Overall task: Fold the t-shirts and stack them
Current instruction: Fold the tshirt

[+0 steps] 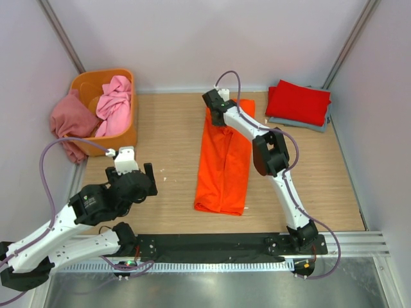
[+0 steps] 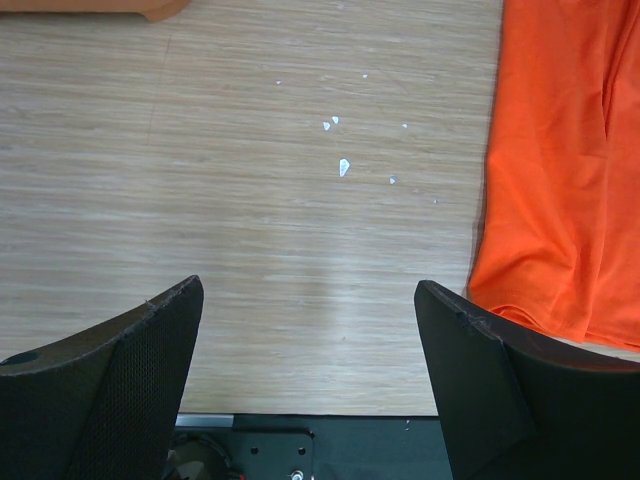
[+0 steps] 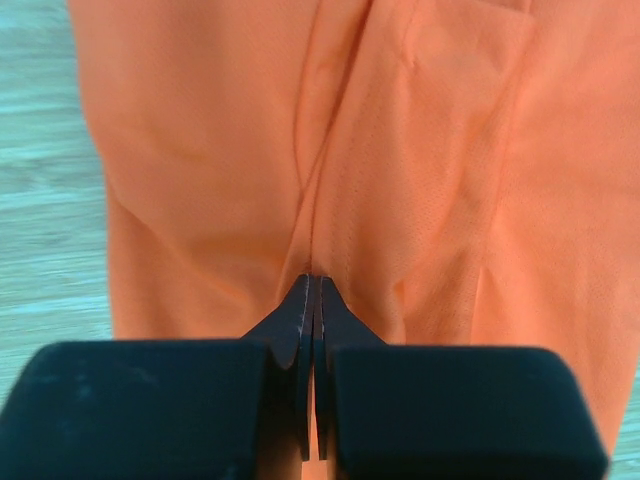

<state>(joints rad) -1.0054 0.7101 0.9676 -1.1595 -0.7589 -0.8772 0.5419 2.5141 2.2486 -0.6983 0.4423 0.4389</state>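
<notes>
1. The orange t-shirt (image 1: 225, 160) lies in the middle of the wooden table (image 1: 167, 122). It is folded into a long narrow strip that runs from the far edge toward the arm bases.
2. The right gripper (image 1: 216, 108) is at the strip's far end. In the right wrist view its jaws are pressed together, and the shirt's creases (image 3: 300, 150) converge on the fingertips (image 3: 312, 282), so they are pinching a fold of the orange cloth.
3. The left gripper (image 1: 138, 172) sits near the table's left front, well apart from the orange shirt. Its jaws are spread wide and hold nothing. The left wrist view shows bare wood between the fingers (image 2: 310, 290), with the shirt's edge (image 2: 560, 170) just beside the right-hand finger.
4. A few small white specks (image 2: 343, 167) lie on the wood.
5. At the far right corner, a folded red t-shirt (image 1: 298, 101) rests on top of a folded grey-blue t-shirt (image 1: 300, 124).
6. At the far left stands an orange plastic tub (image 1: 122, 138). A crumpled light pink t-shirt (image 1: 114, 106) is inside it, and a dusty rose t-shirt (image 1: 70, 119) is draped over its left rim and hangs outside.
</notes>
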